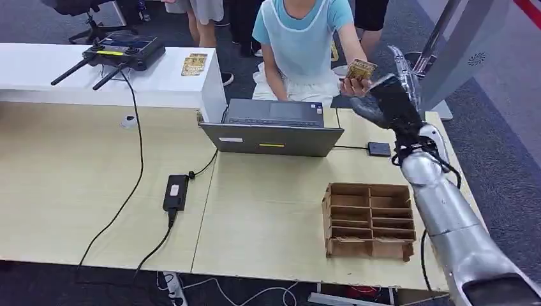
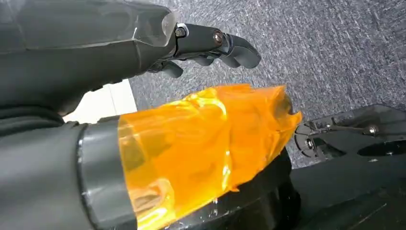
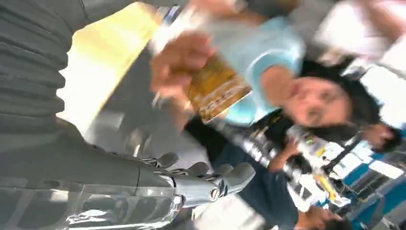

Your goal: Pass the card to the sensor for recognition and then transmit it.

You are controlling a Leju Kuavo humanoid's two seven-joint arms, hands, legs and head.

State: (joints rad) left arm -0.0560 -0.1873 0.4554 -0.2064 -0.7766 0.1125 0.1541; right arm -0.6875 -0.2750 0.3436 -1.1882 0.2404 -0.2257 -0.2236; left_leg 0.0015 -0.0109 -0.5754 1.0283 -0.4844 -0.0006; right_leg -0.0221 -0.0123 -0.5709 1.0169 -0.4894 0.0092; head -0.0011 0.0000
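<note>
A person's hand (image 1: 355, 83) holds a gold card (image 1: 361, 69) up beyond the table's far right corner. My right hand (image 1: 390, 100) is raised just beside it, fingers spread, and holds nothing. The right wrist view is blurred. In it the card (image 3: 218, 89) sits in the person's hand (image 3: 178, 57), apart from my fingers (image 3: 213, 176). The small black sensor (image 1: 379, 149) lies on the table right of the laptop (image 1: 273, 129), with a cable between them. My left hand (image 2: 119, 52) hangs over grey carpet, its fingers loosely bent around nothing and a thick black part of my body near it wrapped in orange film.
A cardboard divider box (image 1: 369, 220) stands near the table's front right. A black power adapter (image 1: 175, 192) and its cables cross the table's middle left. A white bench at the back left carries a remote controller (image 1: 124, 51) and more gold cards (image 1: 194, 64). People stand behind the table.
</note>
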